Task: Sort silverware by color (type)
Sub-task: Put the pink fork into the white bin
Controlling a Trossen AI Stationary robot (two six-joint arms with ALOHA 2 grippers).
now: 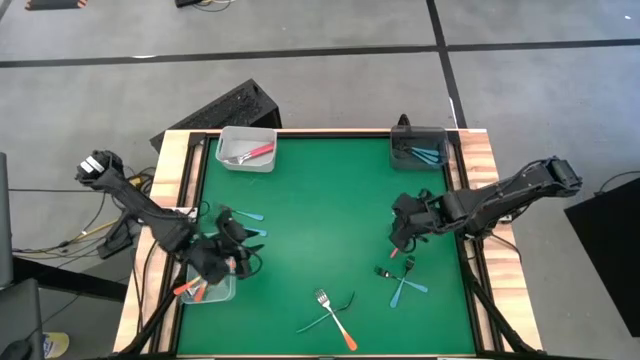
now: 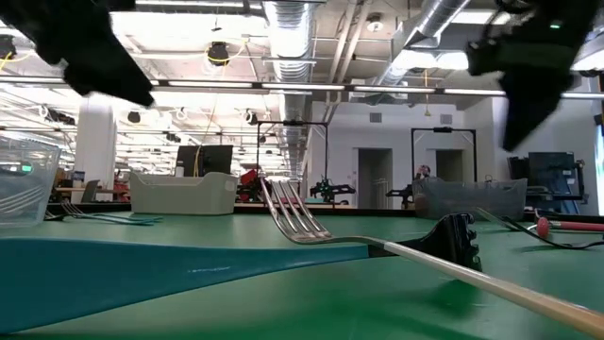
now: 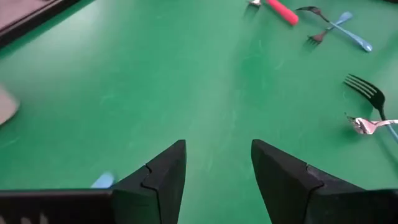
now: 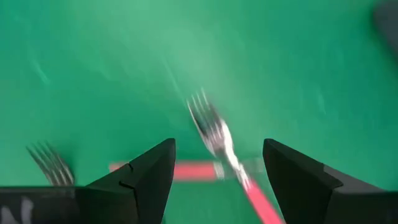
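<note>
- Right tool point(image 1: 403, 243) is hovering near the table's right edge, jaws spread wide, empty, over a red-handled fork point(image 4: 227, 152).
- Left tool point(image 1: 222, 255) is waiting at the near-left corner, jaws part open, empty.
- Fork is looking light, stiff, thin, probably slippery; I am judging mid-handle as the best pinch.
- Table point(image 1: 320, 215) centre is offering open room.

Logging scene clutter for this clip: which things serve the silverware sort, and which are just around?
Part of the job:
- red-handled fork beneath the open right pincer
- crossed blue-handled forks
- orange-handled fork
- clear bin holding a red utensil
- dark bin
- left pincer, open

Just around:
- black case on the floor
</note>
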